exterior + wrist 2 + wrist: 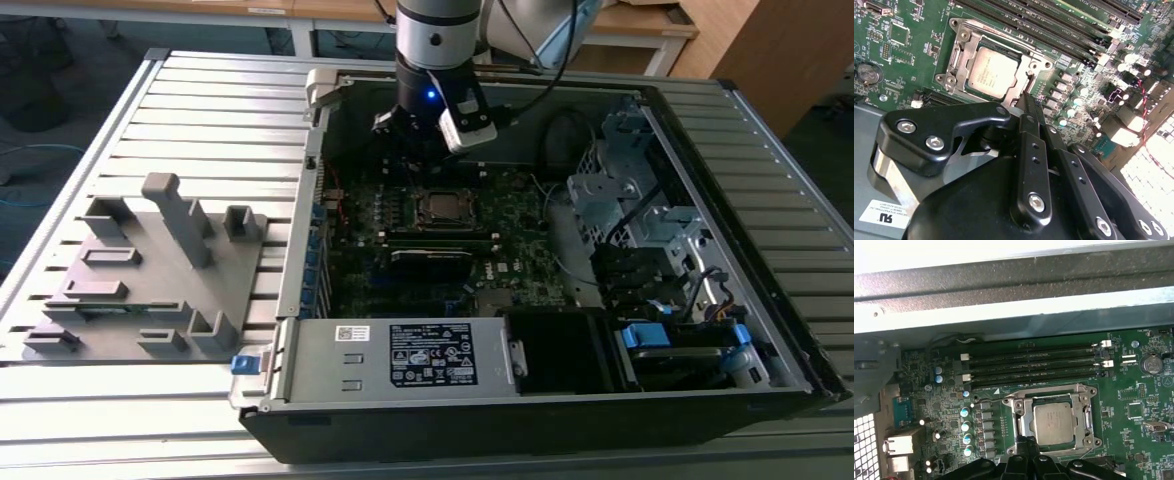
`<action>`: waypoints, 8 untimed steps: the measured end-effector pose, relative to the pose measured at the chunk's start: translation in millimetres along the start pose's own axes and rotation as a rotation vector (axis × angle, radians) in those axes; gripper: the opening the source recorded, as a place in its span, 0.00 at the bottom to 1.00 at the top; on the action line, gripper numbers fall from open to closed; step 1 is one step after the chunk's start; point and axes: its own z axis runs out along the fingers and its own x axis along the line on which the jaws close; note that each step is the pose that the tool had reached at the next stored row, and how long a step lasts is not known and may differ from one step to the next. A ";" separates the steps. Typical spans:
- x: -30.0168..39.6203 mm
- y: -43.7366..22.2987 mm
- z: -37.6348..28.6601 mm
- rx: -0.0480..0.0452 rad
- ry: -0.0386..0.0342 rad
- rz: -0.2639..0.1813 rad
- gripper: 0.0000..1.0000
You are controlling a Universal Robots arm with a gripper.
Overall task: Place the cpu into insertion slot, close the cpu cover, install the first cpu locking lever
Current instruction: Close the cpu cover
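Note:
The cpu (989, 72) (1053, 423) lies flat in its socket on the green motherboard, seen in both wrist views and near the middle of the open case in the exterior view (441, 206). The silver cpu cover (961, 49) (1049, 393) lies down around it as a frame. My gripper (1026, 97) (1024, 441) is shut with nothing between its black fingers. Its tip hovers just off one edge of the socket. In the exterior view the gripper (411, 150) hangs over the board a little behind the socket.
Long memory slots (1029, 365) run beside the socket, and a row of capacitors (966, 432) stands close by. The case's metal wall (1004, 305) rises behind them. A power supply (400, 355), a drive cage (641, 200) and a grey fixture (147, 270) also show.

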 end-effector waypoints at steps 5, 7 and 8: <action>1.3 -0.2 0.0 0.0001 0.0000 0.000 0.10; 1.9 -0.2 -0.1 0.0001 0.0001 0.000 0.10; 2.1 -0.2 -0.1 0.0001 0.0001 0.000 0.10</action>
